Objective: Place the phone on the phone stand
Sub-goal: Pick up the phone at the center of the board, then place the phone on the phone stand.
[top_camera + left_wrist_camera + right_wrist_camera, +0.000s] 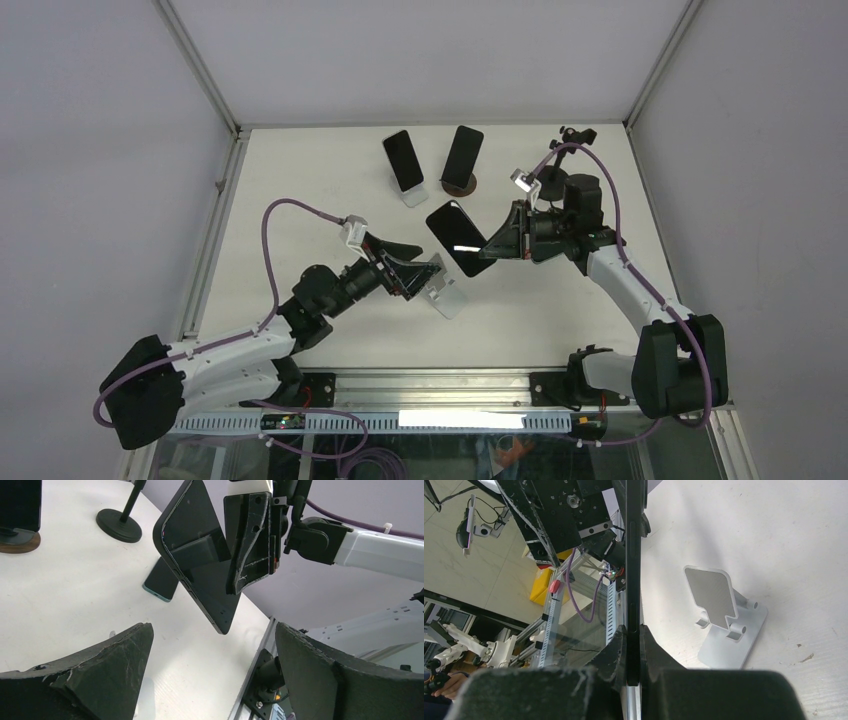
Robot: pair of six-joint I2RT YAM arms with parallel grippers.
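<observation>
- The right gripper (633,640) is closest to the lens. Its two dark pads are pinched tight on the lower edge of the phone (632,555), which rises edge-on from between them.
- The phone is off the table, tilted, with its free end reaching out from the right fingers toward the left gripper (425,272).
- The left gripper's fingers are spread wide and hold nothing. The phone's lower corner hangs just ahead of the gap between them.
- The phone stand (447,296) sits on the table well below the left fingers, below and to one side of the right fingers. Its backplate and lip are bare. The left fingers do not touch it.
- Progress, as I judge it: the phone is picked up and carried close. Lowering it onto the lip, leaning it back and letting go remain.
- The table (330,180) is white and matte, lightly specked.
- Well beyond both pairs of fingers, two other phones (404,160) stand propped on their own stands.
- Grey panels on aluminium rails (200,70) enclose the cell.
</observation>
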